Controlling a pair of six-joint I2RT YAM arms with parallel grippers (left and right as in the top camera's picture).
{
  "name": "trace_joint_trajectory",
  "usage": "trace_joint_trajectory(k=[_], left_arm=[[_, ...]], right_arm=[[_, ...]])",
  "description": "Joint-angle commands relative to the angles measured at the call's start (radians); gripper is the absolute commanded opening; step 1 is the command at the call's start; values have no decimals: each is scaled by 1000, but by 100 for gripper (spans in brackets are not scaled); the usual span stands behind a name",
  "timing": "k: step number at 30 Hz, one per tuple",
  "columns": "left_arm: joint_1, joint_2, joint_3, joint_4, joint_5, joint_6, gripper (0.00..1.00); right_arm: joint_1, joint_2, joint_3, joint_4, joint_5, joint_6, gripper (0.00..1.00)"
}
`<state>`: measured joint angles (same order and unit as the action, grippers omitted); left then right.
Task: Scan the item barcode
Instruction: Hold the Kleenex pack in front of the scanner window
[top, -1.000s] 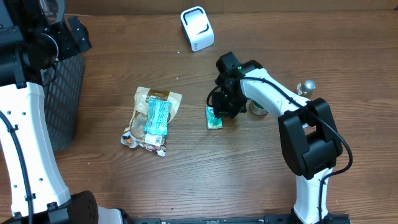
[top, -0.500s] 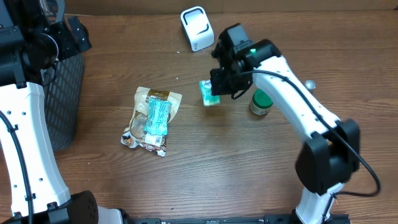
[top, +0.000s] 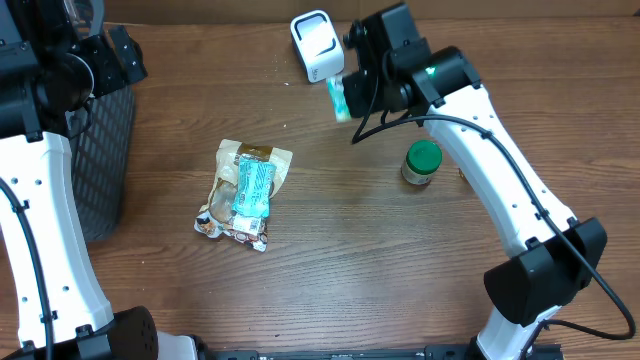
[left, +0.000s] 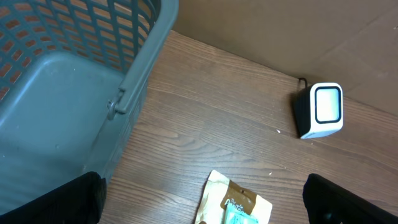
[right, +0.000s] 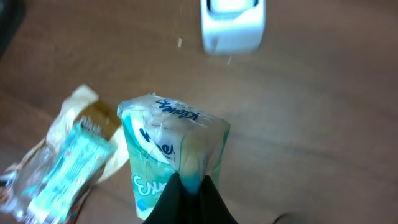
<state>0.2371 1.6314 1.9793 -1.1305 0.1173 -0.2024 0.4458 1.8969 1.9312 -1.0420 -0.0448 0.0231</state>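
The item is a green and white tissue pack (top: 339, 98), and my right gripper (top: 350, 97) is shut on it. The pack hangs above the table just in front of the white barcode scanner (top: 317, 45). In the right wrist view the black fingers (right: 177, 196) pinch the lower edge of the pack (right: 168, 146), and the scanner (right: 233, 25) lies ahead at the top. My left gripper (top: 115, 55) is open and holds nothing at the far left, over the basket's edge. Its wrist view shows the scanner (left: 320, 109) at the right.
A grey mesh basket (top: 105, 150) stands at the left edge of the table. A pile of snack pouches (top: 245, 190) lies left of centre. A small jar with a green lid (top: 422, 162) stands right of centre, under the right arm.
My right gripper has lifted the tissue pack off the table and carried it back and slightly left, up to the scanner. The left arm has not moved.
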Motion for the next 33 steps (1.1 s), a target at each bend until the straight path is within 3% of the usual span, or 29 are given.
trace_joint_trajectory(k=[1, 9, 19, 33], left_arm=[[-2, 3, 26, 1, 6, 16, 100], [-2, 3, 26, 1, 6, 16, 100], [-2, 3, 26, 1, 6, 16, 100], [-2, 3, 26, 1, 6, 16, 100]], right_arm=[[2, -39, 45, 34, 55, -94, 4], [3, -39, 45, 174, 64, -256, 4], [8, -18, 19, 421, 213, -374, 4], [50, 262, 14, 830, 487, -657, 4]])
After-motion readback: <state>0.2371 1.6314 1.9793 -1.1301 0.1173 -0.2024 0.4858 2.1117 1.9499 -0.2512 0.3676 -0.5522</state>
